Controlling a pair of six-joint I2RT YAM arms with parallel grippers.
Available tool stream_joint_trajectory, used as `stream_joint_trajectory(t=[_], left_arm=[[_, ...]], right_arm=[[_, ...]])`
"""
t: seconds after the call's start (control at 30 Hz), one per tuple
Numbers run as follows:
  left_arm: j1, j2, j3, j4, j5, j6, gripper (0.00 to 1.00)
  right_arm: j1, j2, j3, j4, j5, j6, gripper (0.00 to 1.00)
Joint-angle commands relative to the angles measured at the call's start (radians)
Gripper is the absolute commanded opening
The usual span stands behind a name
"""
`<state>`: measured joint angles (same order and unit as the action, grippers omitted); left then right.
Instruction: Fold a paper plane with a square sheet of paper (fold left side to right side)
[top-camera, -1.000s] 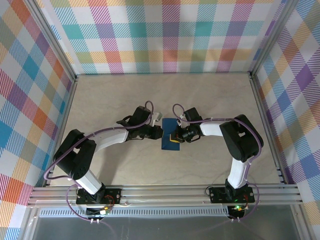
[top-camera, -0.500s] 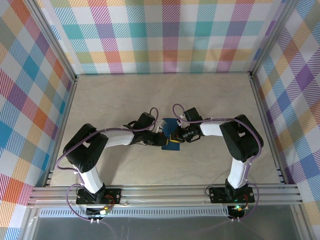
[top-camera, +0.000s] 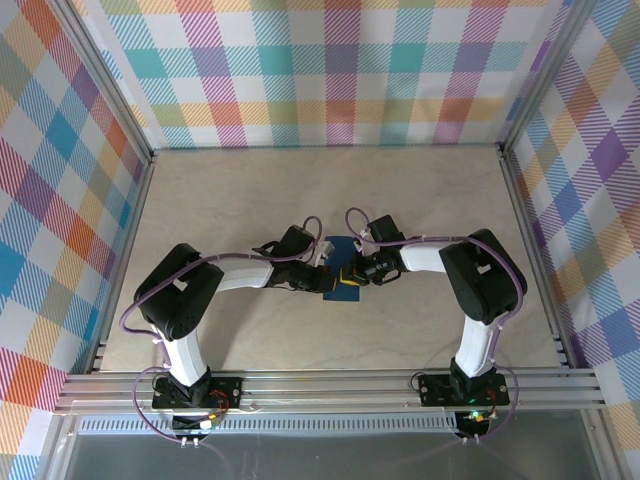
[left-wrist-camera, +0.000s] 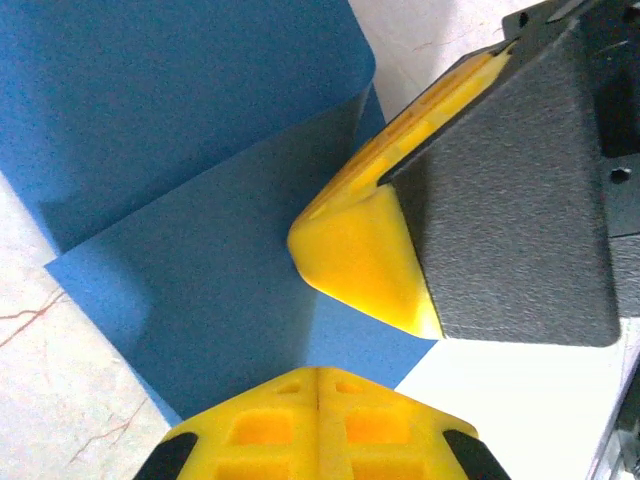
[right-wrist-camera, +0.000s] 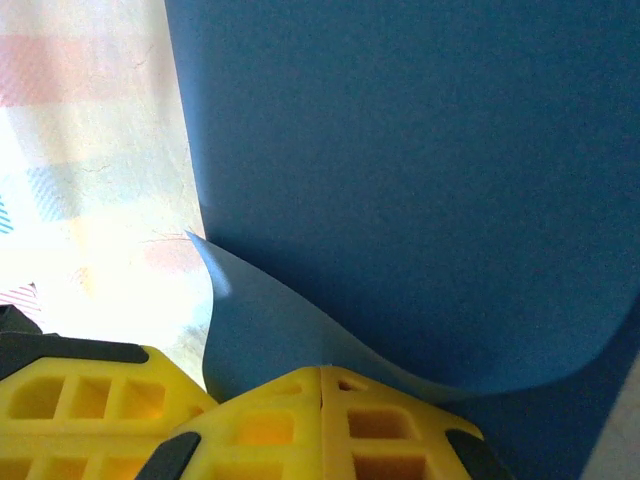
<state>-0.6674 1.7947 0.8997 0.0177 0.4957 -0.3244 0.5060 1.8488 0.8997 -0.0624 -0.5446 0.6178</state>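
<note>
One dark-blue sheet of paper (top-camera: 343, 292) mid-surface (top-camera: 250, 190), left hand (left-wrist-camera: 318, 385) and right hand (right-wrist-camera: 320, 380) both closed (two, tips at the sheet), curled flap (left-wrist-camera: 180, 100) plain in wrist views, too small from above.

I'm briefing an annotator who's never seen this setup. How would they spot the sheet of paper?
Find the middle of the beige table, where the left gripper and right gripper meet. The sheet of paper lies under their yellow tips: small, dark blue, partly folded over, the one blue thing there.
</note>
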Motion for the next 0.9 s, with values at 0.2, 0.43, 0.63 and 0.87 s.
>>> stream_joint_trajectory(t=[0.2, 0.43, 0.63, 0.87], left_arm=[[-0.009, 0.028, 0.023, -0.057, -0.049, 0.038, 0.00], [-0.009, 0.023, 0.020, -0.057, -0.069, 0.041, 0.00], [-0.009, 0.002, 0.015, -0.051, -0.078, 0.040, 0.00], [-0.008, -0.014, 0.010, -0.071, -0.128, 0.050, 0.00]], right_arm=[[0.008, 0.007, -0.006, -0.125, 0.069, -0.023, 0.00], [0.008, 0.009, -0.006, -0.130, 0.072, -0.025, 0.00], [0.008, 0.009, -0.010, -0.131, 0.075, -0.025, 0.00], [0.008, 0.009, -0.007, -0.129, 0.075, -0.025, 0.00]])
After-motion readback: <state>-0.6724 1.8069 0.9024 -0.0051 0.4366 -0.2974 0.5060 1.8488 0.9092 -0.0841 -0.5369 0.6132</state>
